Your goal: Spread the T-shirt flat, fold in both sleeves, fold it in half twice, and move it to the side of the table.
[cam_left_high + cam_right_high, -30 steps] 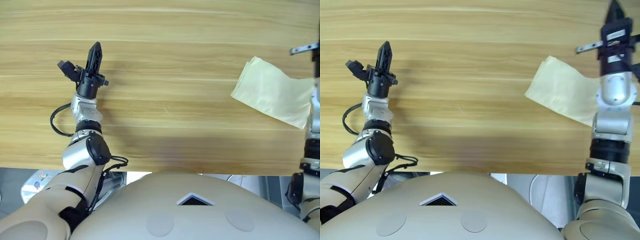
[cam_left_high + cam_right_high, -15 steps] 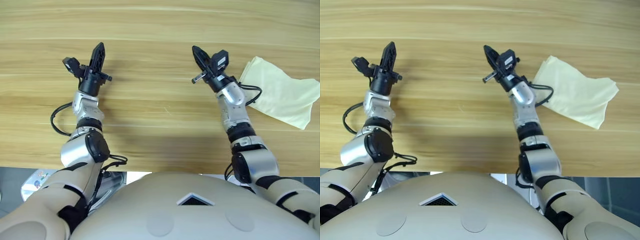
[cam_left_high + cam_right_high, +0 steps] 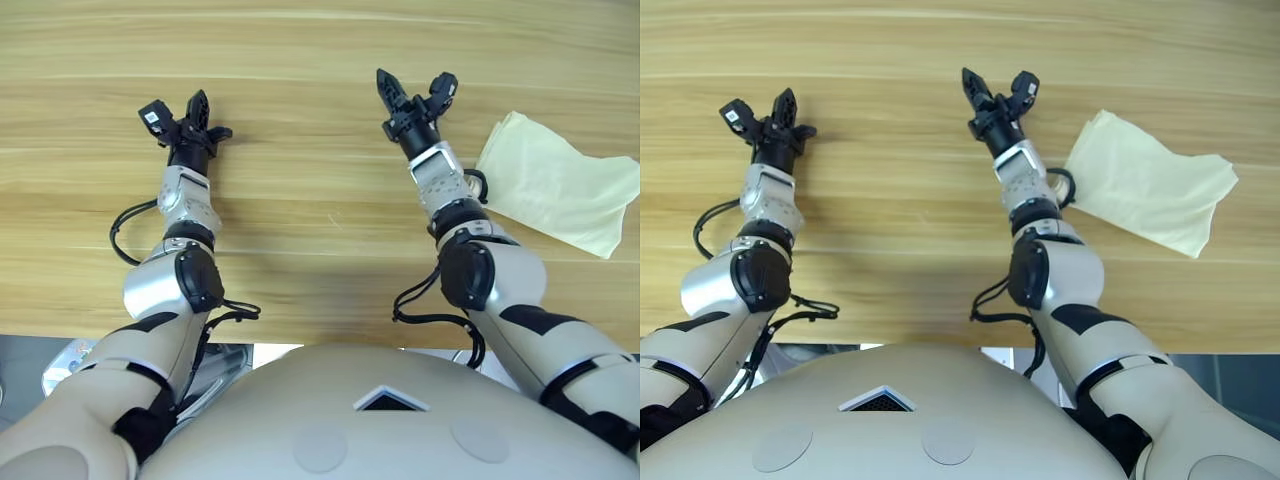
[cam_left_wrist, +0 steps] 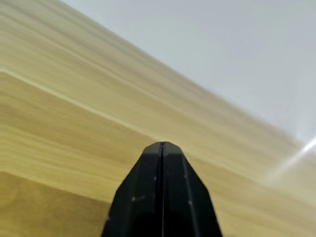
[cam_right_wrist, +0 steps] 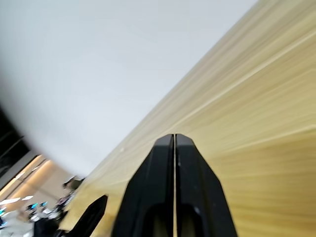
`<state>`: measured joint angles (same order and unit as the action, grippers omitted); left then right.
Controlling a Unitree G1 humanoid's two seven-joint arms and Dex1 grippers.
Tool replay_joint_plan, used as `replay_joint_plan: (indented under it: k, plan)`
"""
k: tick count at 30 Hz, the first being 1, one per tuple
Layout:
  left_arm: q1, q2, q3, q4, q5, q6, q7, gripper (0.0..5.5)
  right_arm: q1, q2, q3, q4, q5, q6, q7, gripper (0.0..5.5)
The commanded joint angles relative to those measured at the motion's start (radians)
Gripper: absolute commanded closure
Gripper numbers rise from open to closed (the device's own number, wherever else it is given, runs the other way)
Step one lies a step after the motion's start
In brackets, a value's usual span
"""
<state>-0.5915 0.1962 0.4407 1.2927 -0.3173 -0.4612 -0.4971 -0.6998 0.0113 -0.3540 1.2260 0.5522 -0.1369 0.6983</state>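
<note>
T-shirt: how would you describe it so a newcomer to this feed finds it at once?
Start with the wooden table and go to its right side, past the right gripper. There lies the T-shirt, folded into a compact, slanted packet. It is the only cloth on the wood, pale yellow and flat, unlike the black grippers.

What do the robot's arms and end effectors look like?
The left arm and right arm are silver with black joints, beige upper shells and looping black cables. The left end effector and right end effector are black and taper to a point.
</note>
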Motion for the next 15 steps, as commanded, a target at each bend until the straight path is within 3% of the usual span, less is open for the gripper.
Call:
replay_joint_plan:
  k: [1, 6, 15]
  plan:
    - [0.009, 0.014, -0.090, 0.028, 0.135, 0.003, 0.188, 5.49, 0.041, -0.008, 0.025, 0.046, -0.108, -0.106, -0.148, 5.48]
    - [0.004, 0.021, -0.141, 0.033, 0.221, 0.004, 0.309, 5.49, 0.047, -0.008, 0.075, 0.066, -0.248, -0.218, -0.282, 5.48]
    - [-0.003, 0.030, -0.171, 0.039, 0.283, 0.018, 0.388, 5.49, 0.048, -0.014, 0.062, 0.072, -0.309, -0.245, -0.324, 5.48]
